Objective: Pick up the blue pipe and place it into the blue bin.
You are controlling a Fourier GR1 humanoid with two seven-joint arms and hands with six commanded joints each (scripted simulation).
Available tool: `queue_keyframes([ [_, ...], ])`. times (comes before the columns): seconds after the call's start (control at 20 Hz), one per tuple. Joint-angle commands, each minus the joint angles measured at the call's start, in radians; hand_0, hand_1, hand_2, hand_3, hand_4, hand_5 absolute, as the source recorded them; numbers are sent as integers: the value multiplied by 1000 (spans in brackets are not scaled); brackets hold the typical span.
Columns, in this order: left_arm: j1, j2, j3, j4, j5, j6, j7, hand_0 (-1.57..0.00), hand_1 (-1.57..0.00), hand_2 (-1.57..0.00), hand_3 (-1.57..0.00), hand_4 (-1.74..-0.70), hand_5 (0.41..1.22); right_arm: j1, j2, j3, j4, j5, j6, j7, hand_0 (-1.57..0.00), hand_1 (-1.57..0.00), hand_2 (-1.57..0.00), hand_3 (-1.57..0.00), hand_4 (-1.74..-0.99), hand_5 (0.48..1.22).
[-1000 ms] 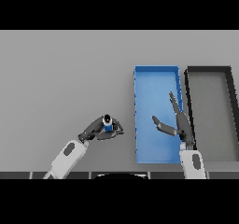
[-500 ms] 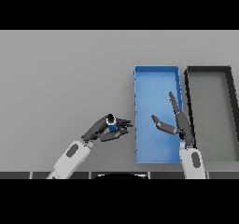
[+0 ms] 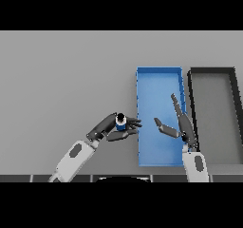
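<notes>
A short blue pipe (image 3: 120,124) with a dark top end is held upright in my left hand (image 3: 110,128), whose fingers and thumb curl round it. The hand hovers just left of the blue bin (image 3: 159,75), its fingertips reaching the bin's left wall. Inside the bin nothing lies. My right hand (image 3: 182,125) hangs over the bin's right half with straight fingers and the thumb spread to the left, holding nothing.
A dark grey bin (image 3: 213,72) stands right beside the blue bin, just clear of its right wall. The grey table (image 3: 61,75) stretches wide to the left and to the back.
My left hand has carried the blue pipe to the right, from mid-table up to the blue bin's left wall. The right hand has stayed in place.
</notes>
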Motion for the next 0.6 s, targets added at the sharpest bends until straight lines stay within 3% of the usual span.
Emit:
queue_keyframes([
  [0.0, 5, -4, -4, 5, -9, -3, -5, -1567, -1567, -1568, -1567, -1473, 1220, -1, -5, -5, 5, -2, 1, 3, 1, 1, 1, 1, -1124, 574],
  [0.25, 4, -9, 17, 21, -20, -29, 4, -1570, -1570, -1570, -1570, -1474, 1220, 151, 54, 19, -115, 66, -100, -15, 1, 1, 1, 1, -1123, 578],
  [0.35, 6, -13, 21, 17, -21, -42, -5, -1570, -1570, -1570, -1570, -1474, 1220, 228, 81, 34, -179, 96, -137, -6, 1, 1, 1, 1, -1157, 578],
  [0.45, 7, -23, 25, 16, -31, -41, 1, -1570, -1571, -1571, -1571, -1474, 1220, 235, 93, 37, -195, 111, -154, 26, 1, -3, 1, 1, -1191, 577],
  [0.55, 12, -21, 29, 14, -39, -54, -8, -1571, -1571, -1571, -1571, -1475, 1221, 239, 98, 31, -223, 75, -144, -5, 1, -19, -18, 1, -1178, 569],
])
